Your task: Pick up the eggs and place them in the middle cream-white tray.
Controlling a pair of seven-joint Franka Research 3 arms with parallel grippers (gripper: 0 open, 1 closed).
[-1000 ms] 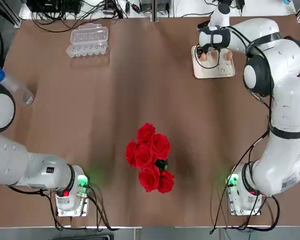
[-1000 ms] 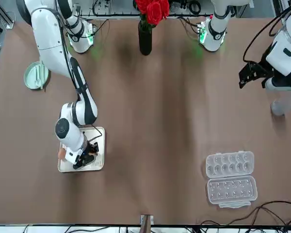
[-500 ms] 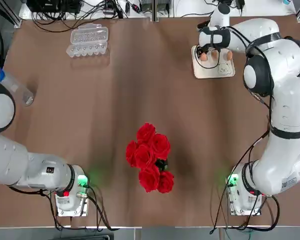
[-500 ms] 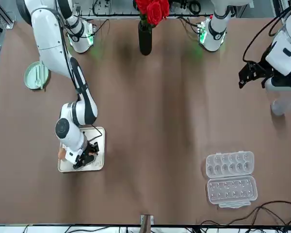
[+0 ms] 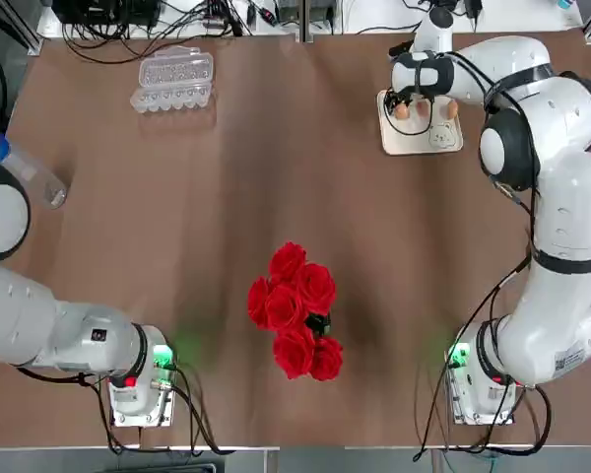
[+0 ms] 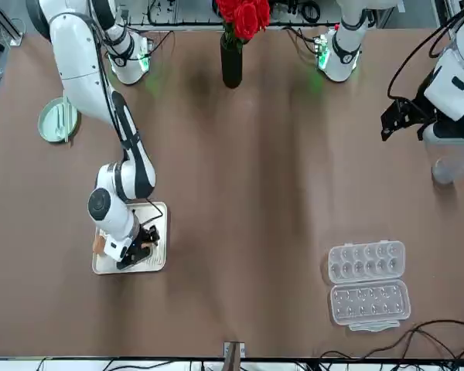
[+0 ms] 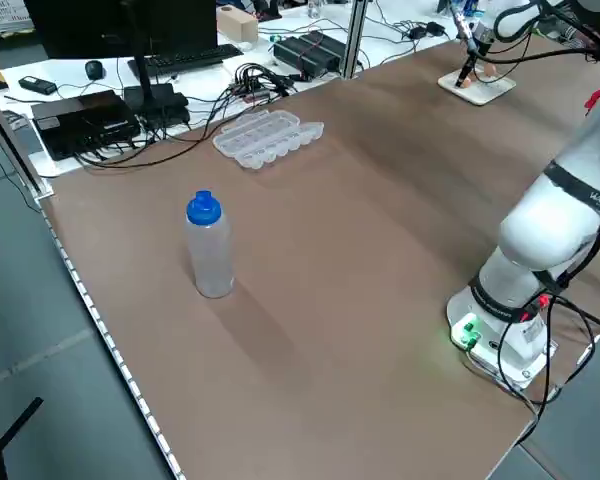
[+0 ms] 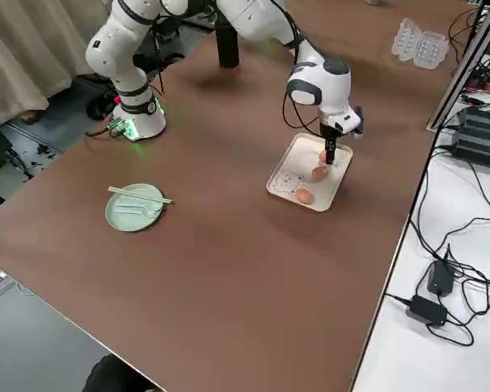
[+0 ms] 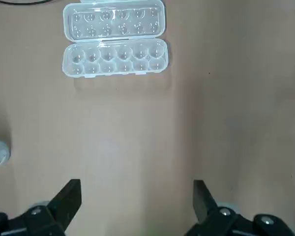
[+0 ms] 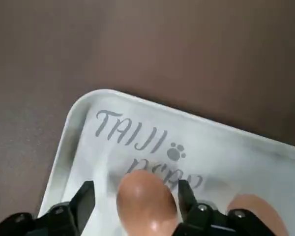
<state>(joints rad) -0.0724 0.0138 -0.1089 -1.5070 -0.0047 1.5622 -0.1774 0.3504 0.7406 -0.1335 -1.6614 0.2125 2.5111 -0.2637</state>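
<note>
Right wrist view alone shows fingers point(image 10: 83, 199) spread around an egg point(image 10: 146, 200).

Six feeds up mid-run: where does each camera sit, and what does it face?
Top: overhead, bases at bottom; right gripper over the tray.
Front: across the table; same tray, egg carton.
Left side: raised, shows bottle, left arm's base.
Right side: raised, shows eggs, green plate.
Left wrist: left gripper, jaws open, faces the carton.
Right wrist: jaws astride an egg on the tray.
Top and front share tray, carton, roses.
</note>
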